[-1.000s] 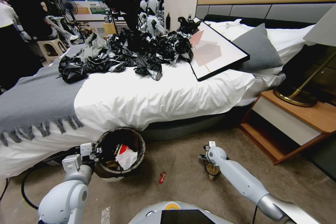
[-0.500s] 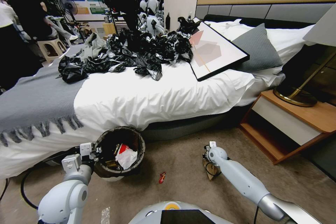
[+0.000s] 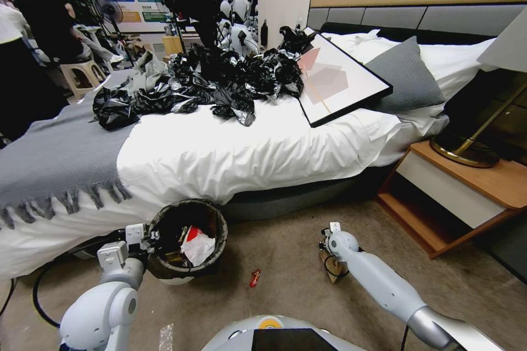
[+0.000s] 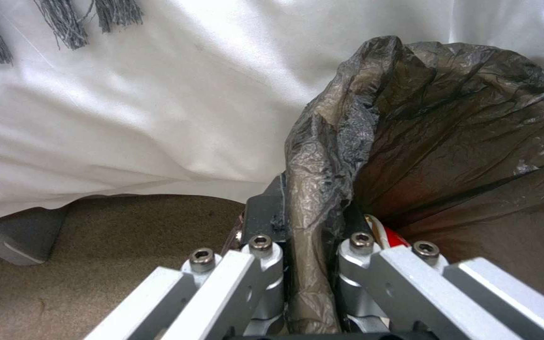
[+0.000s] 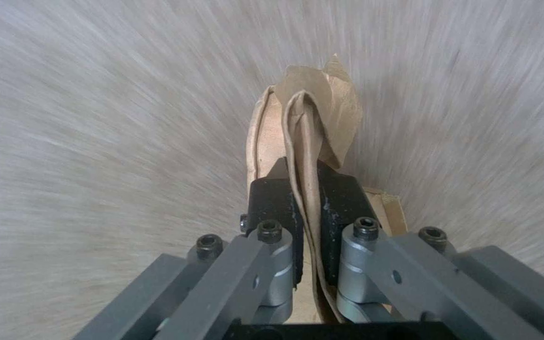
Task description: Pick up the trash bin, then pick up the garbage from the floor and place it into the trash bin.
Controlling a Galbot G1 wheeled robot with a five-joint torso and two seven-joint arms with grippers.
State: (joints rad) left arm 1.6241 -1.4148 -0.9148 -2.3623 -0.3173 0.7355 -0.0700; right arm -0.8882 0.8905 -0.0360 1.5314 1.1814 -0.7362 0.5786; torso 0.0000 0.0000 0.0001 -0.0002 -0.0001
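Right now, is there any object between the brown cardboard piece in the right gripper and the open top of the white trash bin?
Nothing visible blocks it. The right gripper is shut on the brown cardboard piece; the bag-lined white trash bin, pinched at its rim by the left gripper, stands to its left, open. Between them lies bare carpet and one small red wrapper, flat.

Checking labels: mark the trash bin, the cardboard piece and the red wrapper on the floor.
trash bin (image 3: 211, 219): head view, bag-lined rim on its right side.
cardboard piece (image 5: 307, 123): right wrist view, folded part beyond the right pincer's pads.
red wrapper (image 3: 254, 278): head view, its middle, on the carpet.
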